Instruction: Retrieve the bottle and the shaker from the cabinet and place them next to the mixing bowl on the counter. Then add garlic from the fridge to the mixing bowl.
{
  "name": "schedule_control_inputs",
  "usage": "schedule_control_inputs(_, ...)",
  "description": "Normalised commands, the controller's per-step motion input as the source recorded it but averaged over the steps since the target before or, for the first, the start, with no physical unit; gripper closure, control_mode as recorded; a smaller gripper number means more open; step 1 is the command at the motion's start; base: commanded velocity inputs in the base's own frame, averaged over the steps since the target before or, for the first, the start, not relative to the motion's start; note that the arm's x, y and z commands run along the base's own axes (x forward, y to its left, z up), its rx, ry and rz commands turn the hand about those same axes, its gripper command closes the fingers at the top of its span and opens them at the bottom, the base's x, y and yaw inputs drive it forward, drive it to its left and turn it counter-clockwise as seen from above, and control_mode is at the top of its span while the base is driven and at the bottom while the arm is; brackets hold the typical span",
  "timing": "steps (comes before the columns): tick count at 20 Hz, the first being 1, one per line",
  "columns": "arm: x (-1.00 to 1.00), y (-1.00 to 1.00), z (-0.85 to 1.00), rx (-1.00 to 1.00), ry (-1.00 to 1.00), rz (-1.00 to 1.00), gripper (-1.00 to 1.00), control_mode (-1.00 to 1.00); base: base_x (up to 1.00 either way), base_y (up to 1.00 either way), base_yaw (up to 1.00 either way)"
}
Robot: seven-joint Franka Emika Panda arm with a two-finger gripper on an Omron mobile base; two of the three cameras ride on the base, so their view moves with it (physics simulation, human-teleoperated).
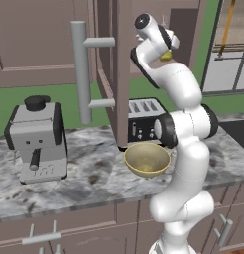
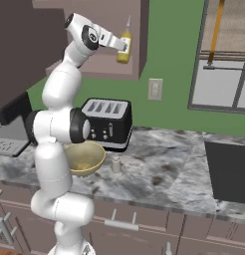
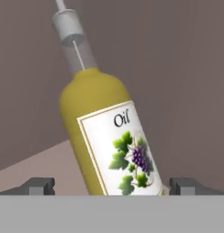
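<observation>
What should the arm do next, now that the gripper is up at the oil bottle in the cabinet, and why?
Probably ease a little further in and close on the bottle. In the hand view the gripper is open, one fingertip on each side of the bottle's body, and nothing is gripped yet. The shaker already stands beside the mixing bowl.

Toaster against wall; espresso machine far left; window.

yellow-olive bottle in open cabinet; shaker beside mixing bowl.
</observation>
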Motion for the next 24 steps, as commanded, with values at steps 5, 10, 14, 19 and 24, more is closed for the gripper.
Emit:
schedule_control_inputs(5,0.0,-0.01,0.0,0.0,0.0,0.0,-1.0,-1.0,0.0,0.0,0.0)
schedule_control_inputs(10,0.0,-0.06,0.0,0.0,0.0,0.0,-1.0,-1.0,0.0,0.0,0.0)
schedule_control_inputs(14,0.0,-0.13,-0.1,0.0,0.0,0.0,-1.0,-1.0,0.0,0.0,0.0)
schedule_control_inputs(19,0.02,-0.11,-0.25,0.0,0.0,0.0,-1.0,-1.0,0.0,0.0,0.0)
schedule_control_inputs(24,0.1,0.0,-0.2,0.0,0.0,0.0,-1.0,-1.0,0.0,0.0,0.0)
